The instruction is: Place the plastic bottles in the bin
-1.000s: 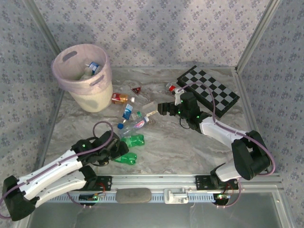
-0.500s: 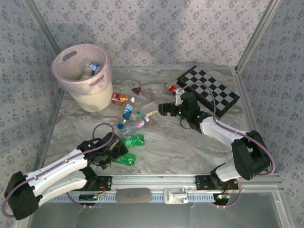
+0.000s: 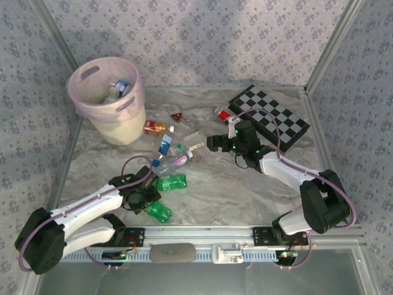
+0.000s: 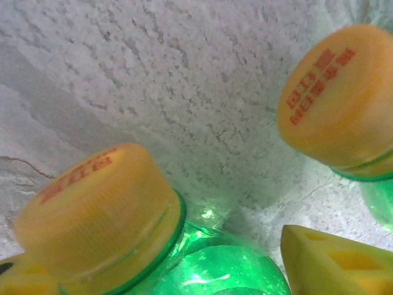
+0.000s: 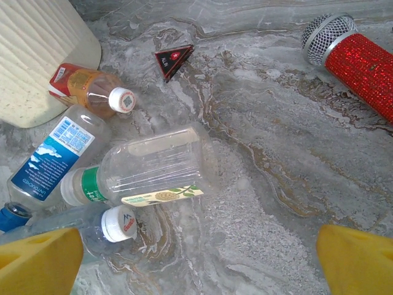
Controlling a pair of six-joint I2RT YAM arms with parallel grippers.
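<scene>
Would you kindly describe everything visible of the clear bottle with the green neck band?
The clear bottle is see-through ribbed plastic and looks empty, with a pale cap, a green neck band and a cream leafy label strip. It lies on its side on the marble table, cap end pointing left in the right wrist view. It seems to touch the blue-labelled bottle and the white-capped bottle.

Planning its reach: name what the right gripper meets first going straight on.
Probably the clear bottle with the green neck band, lying just ahead of the open right gripper, slightly off centre; depth is unclear.
</scene>
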